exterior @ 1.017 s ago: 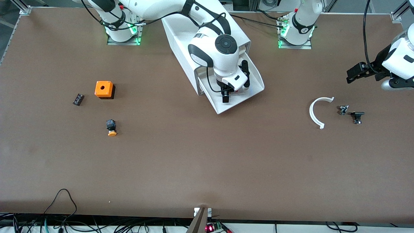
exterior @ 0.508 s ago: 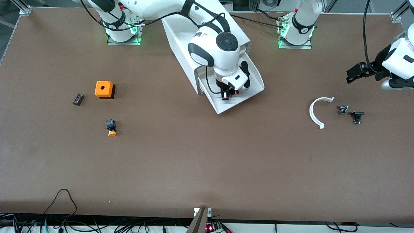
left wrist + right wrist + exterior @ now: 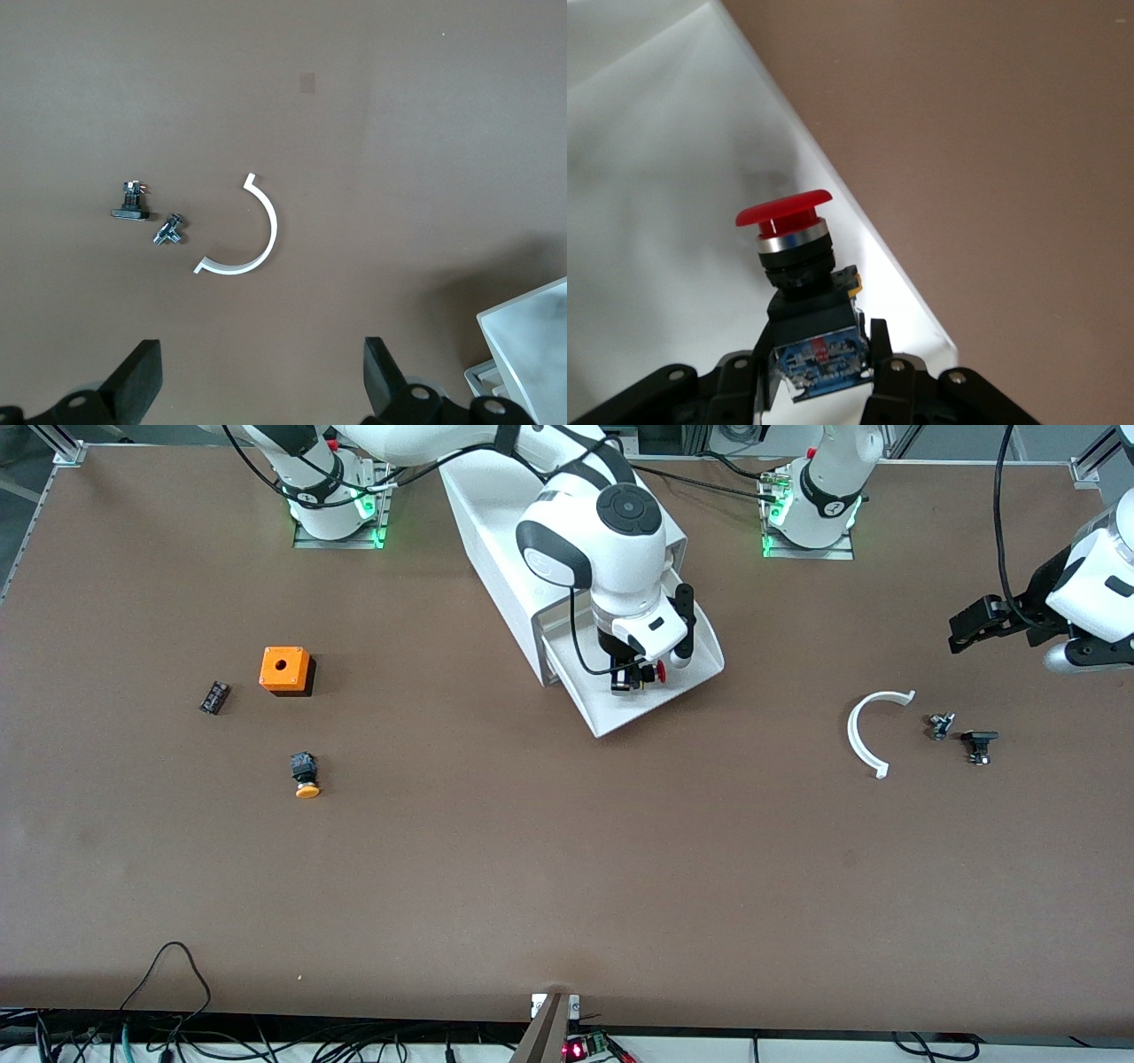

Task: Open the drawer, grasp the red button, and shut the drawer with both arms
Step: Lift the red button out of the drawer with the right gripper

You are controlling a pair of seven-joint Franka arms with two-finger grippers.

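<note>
The lowest drawer (image 3: 673,695) of the white cabinet (image 3: 496,522) stands pulled out. My right gripper (image 3: 631,677) hangs over the open drawer, shut on the button (image 3: 654,672). In the right wrist view the button (image 3: 790,257) shows its red cap and dark blue-black body clamped between the fingers, above the drawer's white floor (image 3: 647,177). My left gripper (image 3: 966,627) waits open and empty over the table at the left arm's end. In the left wrist view its fingertips (image 3: 142,376) stand wide apart, and a corner of the cabinet (image 3: 532,341) shows.
A white curved piece (image 3: 864,735) and two small dark parts (image 3: 961,735) lie near the left gripper. Toward the right arm's end lie an orange box (image 3: 284,670), an orange-capped button (image 3: 305,773) and a small dark part (image 3: 213,696).
My right gripper has risen from the drawer floor with the button in it; the red cap now shows beside the fingers. The left arm has not moved.
</note>
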